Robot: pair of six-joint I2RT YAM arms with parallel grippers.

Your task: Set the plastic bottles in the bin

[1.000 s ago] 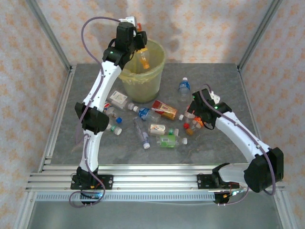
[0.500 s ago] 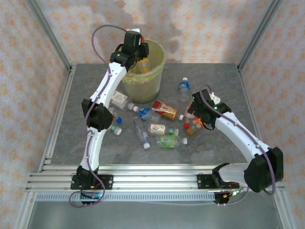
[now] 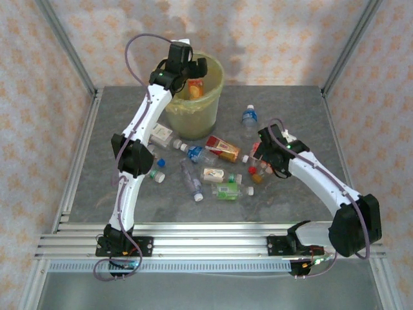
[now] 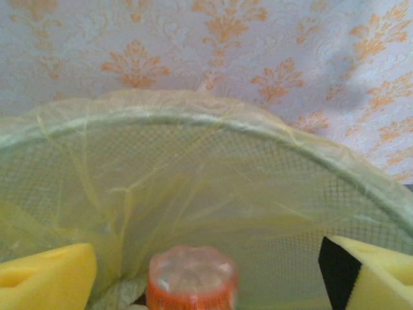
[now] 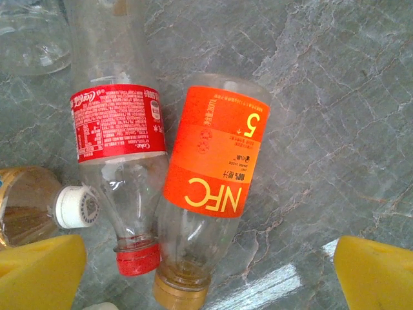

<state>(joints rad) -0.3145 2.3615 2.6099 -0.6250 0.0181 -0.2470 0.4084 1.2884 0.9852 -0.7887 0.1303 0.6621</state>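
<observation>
Left wrist view: my left fingers [image 4: 45, 278] are spread wide over the round bin [image 4: 193, 116] with its yellowish translucent liner. A plastic bottle with an orange end [image 4: 192, 278] sits loose between them, bottom centre, touching neither. It might snag that baggy liner. My right fingers [image 5: 39, 271] are open too, above an orange-labelled clear bottle [image 5: 210, 187] touching a red-capped one [image 5: 119, 155] on the grey marbled desk [image 5: 335, 97]; closing could pinch both.

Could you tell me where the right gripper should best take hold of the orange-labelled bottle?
Probably best from above: pinch the orange-labelled bottle across its labelled body, toward the base end. It lies flat on the table, its shoulder touches the red-labelled bottle, and a gap between them opens only near the base.
</observation>
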